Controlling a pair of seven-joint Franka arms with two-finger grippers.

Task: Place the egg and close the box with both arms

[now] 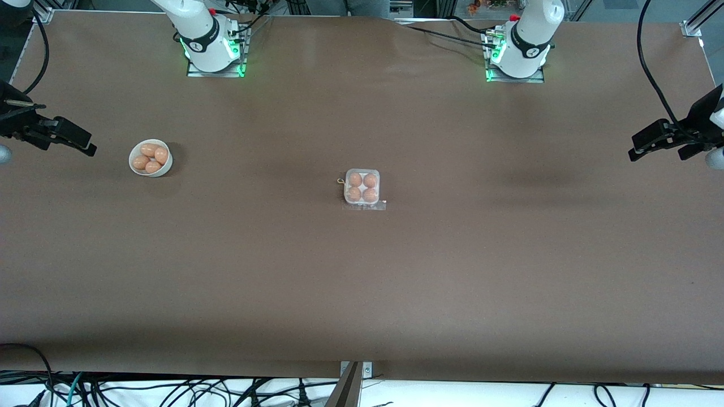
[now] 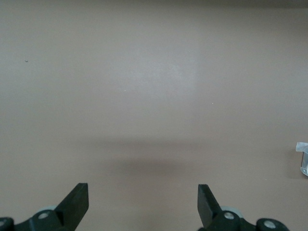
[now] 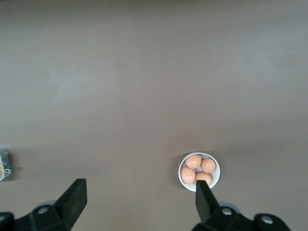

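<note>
The box (image 1: 362, 187), a small white carton, sits mid-table with an orange-brown egg (image 1: 354, 179) in every cell. A clear plastic flap lies flat at its side nearer the front camera; I cannot tell whether the lid is down. My right gripper (image 1: 85, 148) hangs open and empty over the right arm's end of the table, above the bowl of eggs (image 3: 199, 172) in its wrist view. My left gripper (image 1: 636, 152) hangs open and empty over the left arm's end. Its open fingers (image 2: 143, 192) frame bare table, with only a corner of the box (image 2: 302, 159) at the picture's edge.
A round white bowl (image 1: 150, 158) with several loose eggs stands toward the right arm's end of the table. Both arm bases (image 1: 212, 48) stand along the table's edge farthest from the front camera. A sliver of the box (image 3: 4, 164) shows in the right wrist view.
</note>
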